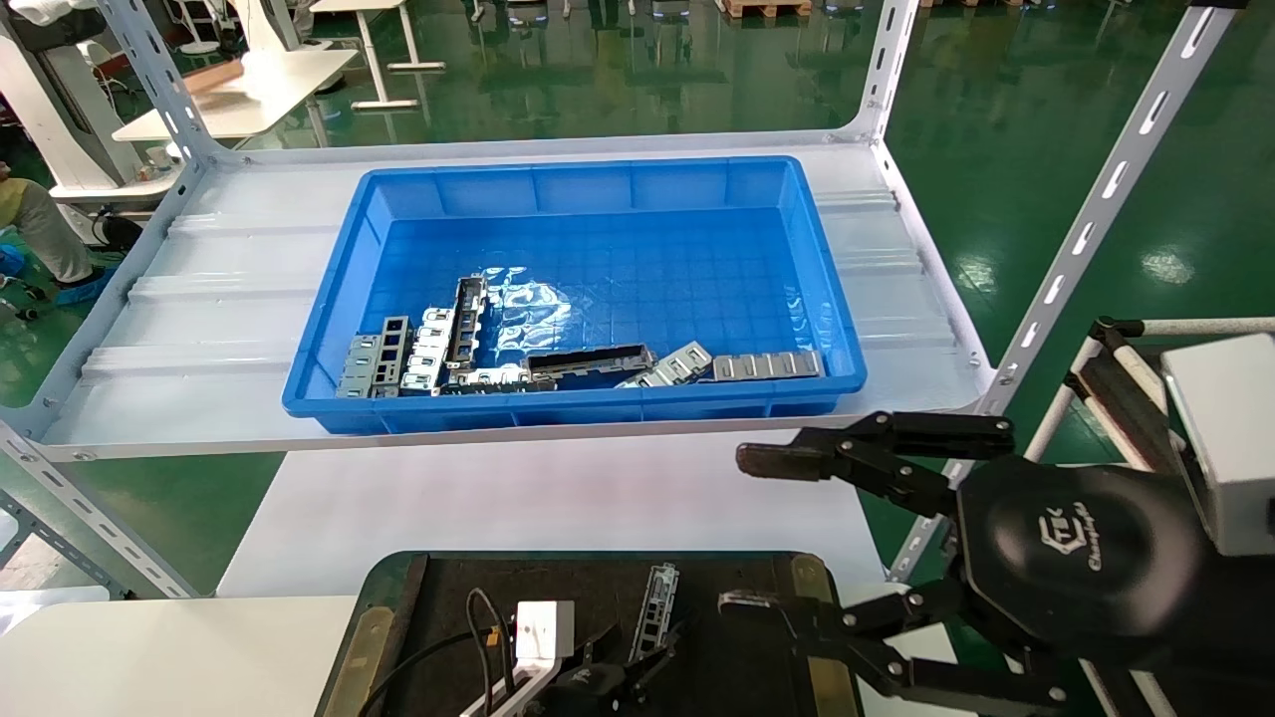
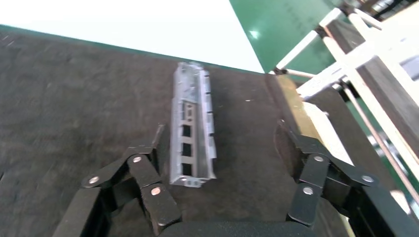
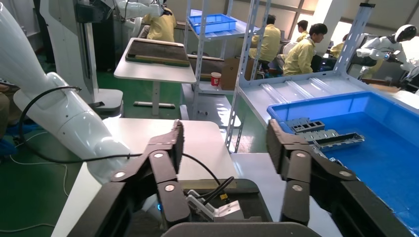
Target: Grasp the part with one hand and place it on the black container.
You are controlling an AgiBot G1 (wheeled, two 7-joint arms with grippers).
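The slim silver-grey metal channel part [image 2: 191, 129] with its row of rectangular cut-outs lies flat on the matte black textured container [image 2: 74, 113], the wide tray with a dark green rim and brass-coloured side strips. In the head view the part [image 1: 658, 596] sits towards the right of the tray's middle, its far end close to the far rim.

The left gripper [image 2: 220, 163], black and linkage-fingered, hangs low over the near end of the part. Its fingers [image 2: 148, 168] are spread open on either side of the channel. One finger stands just beside the part's edge, possibly touching it; the other is clearly apart. The part appears released, so placement is judged essentially complete.

Risks from this position:
- The close finger could catch the channel's lip as the arm lifts away, dragging or tipping the part. Cause: uneven clearance on the two sides.
- A sideways retreat could push the part towards the brass strip and rim.
- The black cable and small white box on the left wrist [image 1: 538, 629] hang close above the tray and could sweep the part.

The right gripper [image 1: 757, 533] is held off to the right of the tray, above the white tabletop [image 1: 558, 498], fingers wide open and empty. The blue plastic bin [image 1: 573, 289] on the shelf holds more grey metal pieces.
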